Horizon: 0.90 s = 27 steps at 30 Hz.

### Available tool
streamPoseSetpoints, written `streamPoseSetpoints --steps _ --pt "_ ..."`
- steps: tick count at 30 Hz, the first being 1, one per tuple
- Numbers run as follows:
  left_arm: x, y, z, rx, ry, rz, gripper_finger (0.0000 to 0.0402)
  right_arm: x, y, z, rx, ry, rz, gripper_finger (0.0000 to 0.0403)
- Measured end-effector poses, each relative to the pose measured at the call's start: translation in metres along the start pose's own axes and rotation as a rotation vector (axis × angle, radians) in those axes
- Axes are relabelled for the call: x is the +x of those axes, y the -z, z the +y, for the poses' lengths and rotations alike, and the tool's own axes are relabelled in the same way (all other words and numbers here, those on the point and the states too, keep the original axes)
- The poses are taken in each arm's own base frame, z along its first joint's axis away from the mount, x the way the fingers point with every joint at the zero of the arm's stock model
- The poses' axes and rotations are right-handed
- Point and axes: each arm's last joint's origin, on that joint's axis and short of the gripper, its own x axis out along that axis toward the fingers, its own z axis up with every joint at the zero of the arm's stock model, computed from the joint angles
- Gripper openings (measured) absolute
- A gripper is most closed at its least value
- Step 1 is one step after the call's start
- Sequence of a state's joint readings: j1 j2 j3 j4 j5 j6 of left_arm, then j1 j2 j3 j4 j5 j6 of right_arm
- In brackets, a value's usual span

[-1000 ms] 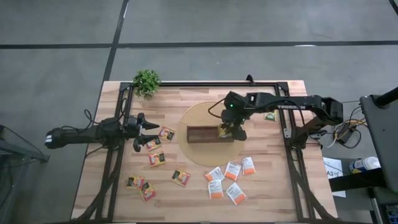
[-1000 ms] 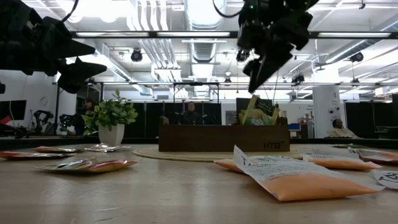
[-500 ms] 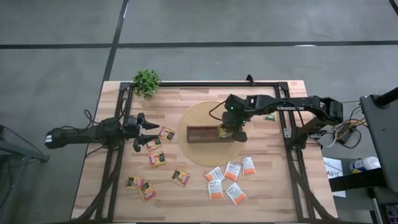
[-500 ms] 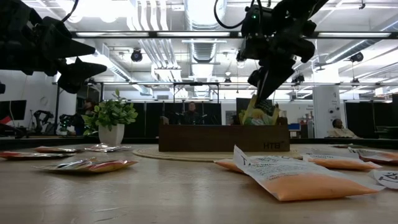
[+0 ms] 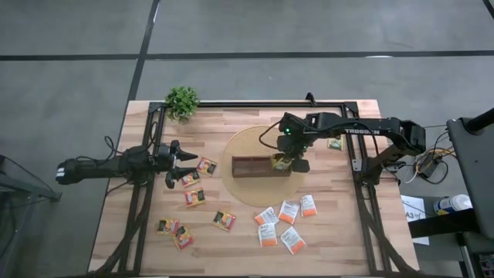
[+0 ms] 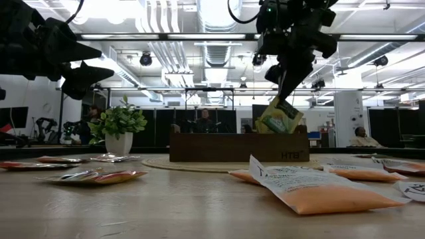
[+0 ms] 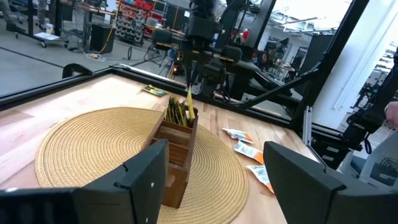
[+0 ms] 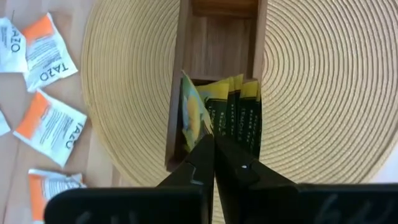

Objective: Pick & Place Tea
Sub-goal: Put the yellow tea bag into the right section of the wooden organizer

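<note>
The long dark-brown box (image 5: 253, 166) lies on a round woven mat (image 5: 255, 189) at mid-table. Several dark green-yellow tea sachets (image 8: 239, 115) stand on edge in its right end compartment. My right gripper (image 8: 214, 148) hangs over that compartment, pointing steeply down, shut on one of these sachets (image 6: 279, 117). My left gripper (image 5: 179, 162) waits open and level at the table's left, holding nothing. More tea sachets lie flat on the table: white-orange ones (image 5: 285, 220) and yellow-red ones (image 5: 193, 193). My right gripper pinches the upper corner (image 6: 284, 101) of one green-yellow sachet between its two fingers, at their free ends. The fingers come from above, slanting down. The sachet hangs tilted below them, taller than the others, its lower edge hidden behind the box's wall.
A small potted plant (image 5: 182, 100) stands at the far left corner. One green sachet (image 5: 335, 144) lies at the far right, next to the black frame rail. The box's other compartments (image 8: 224, 34) show bare wood. Free tabletop lies along the near edge.
My right gripper has dipped toward the box's end compartment and shut its fingers on a green-yellow sachet. That sachet now stands tilted and higher than the others beside it.
</note>
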State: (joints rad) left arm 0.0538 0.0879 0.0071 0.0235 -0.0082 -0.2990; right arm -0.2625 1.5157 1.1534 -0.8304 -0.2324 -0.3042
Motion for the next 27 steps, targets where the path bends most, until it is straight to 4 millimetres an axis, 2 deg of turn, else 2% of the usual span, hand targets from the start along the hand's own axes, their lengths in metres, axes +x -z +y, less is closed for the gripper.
streamPoseSetpoints --steps 13,16,27 --pt "0.000 0.000 0.000 0.000 0.000 0.000 0.0257 -0.008 -0.006 0.001 -0.016 -0.003 0.018 0.0008" --pt "0.000 0.000 0.000 0.000 0.000 0.000 0.0257 -0.006 -0.010 0.000 -0.025 0.010 0.076 0.0008" --pt "0.000 0.000 0.000 0.000 0.000 0.000 0.0257 0.015 -0.056 -0.002 -0.053 0.030 0.361 0.0008"
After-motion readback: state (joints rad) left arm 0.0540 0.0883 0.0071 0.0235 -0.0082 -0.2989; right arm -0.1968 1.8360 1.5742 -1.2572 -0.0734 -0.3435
